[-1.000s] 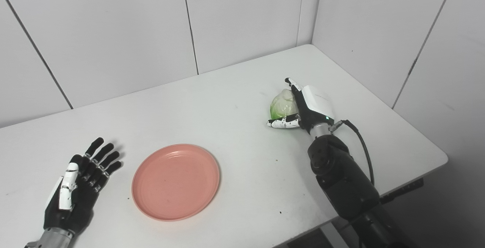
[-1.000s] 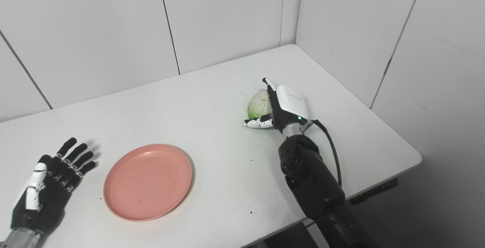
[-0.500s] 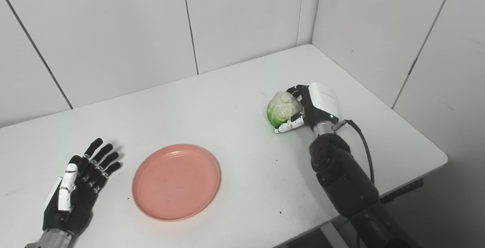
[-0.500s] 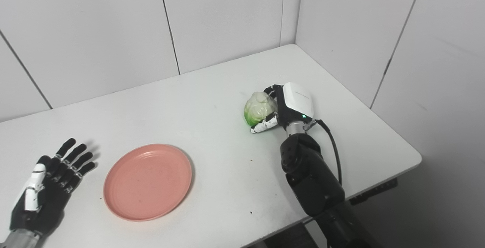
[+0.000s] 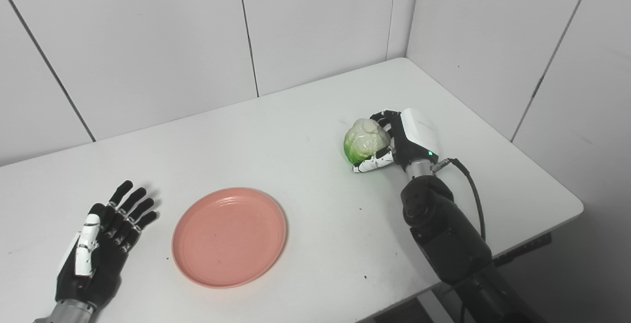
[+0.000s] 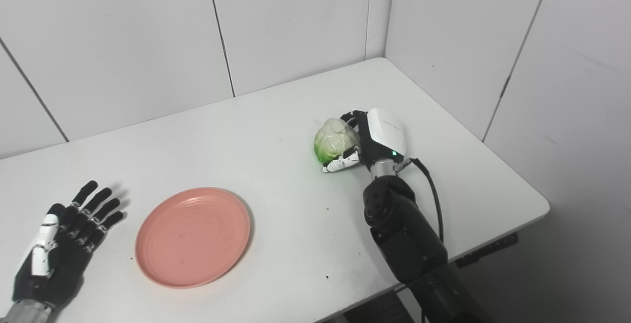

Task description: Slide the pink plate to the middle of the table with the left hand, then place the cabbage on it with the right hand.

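My right hand wraps around the cabbage on the right side of the table; my left hand lies flat with fingers spread, holding nothing, just beside the pink plate; the plate sits well apart from the cabbage.

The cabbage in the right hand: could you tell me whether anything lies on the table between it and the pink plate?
Nothing visible does. The cabbage sits in the right hand, and only bare table lies between it and the pink plate. The left hand rests to the left of the plate.
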